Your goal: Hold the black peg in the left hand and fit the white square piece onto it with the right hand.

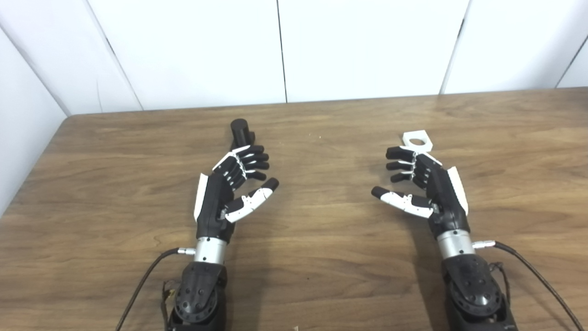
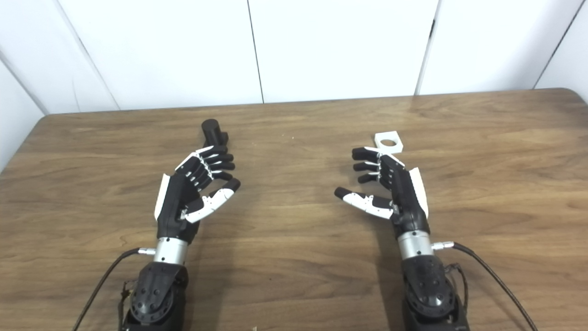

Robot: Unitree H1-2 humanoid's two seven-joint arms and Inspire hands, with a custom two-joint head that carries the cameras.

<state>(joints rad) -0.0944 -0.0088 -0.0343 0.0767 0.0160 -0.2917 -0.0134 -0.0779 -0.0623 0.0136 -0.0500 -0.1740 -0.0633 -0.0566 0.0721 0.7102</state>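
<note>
**Two robot hands wait open, peg and square piece beyond their fingertips**

Two black forearms rise from the bottom edge of the frame over a brown wood-grain table (image 1: 321, 257), each trailing a dark cable (image 1: 535, 271) from a silver wrist collar. The left hand (image 1: 232, 184) is tipped on edge, palm turned inward toward the centre of the table, its fingers (image 1: 252, 161) loosely curled but apart and its white-backed thumb (image 1: 250, 202) angled out to the side; it holds nothing. The right hand (image 1: 425, 184) mirrors it across the gap, palm facing inward, fingers partly bent and spread, thumb pointing toward the left hand, likewise empty. The two hands are well apart, with bare tabletop between them.

Just past the left hand's fingertips stands the black peg (image 1: 240, 131), a dark cylinder with a small block at its side, resting on the table. Whether the fingertips touch its base cannot be told. Just past the right hand's fingertips lies the white square piece (image 1: 417, 140), flat on the table, a round hole through its middle; the fingers partly cover its near edge, and contact cannot be judged.

Behind the far edge of the table runs a wall of white panels (image 1: 358, 46), divided by thin dark seams.
</note>
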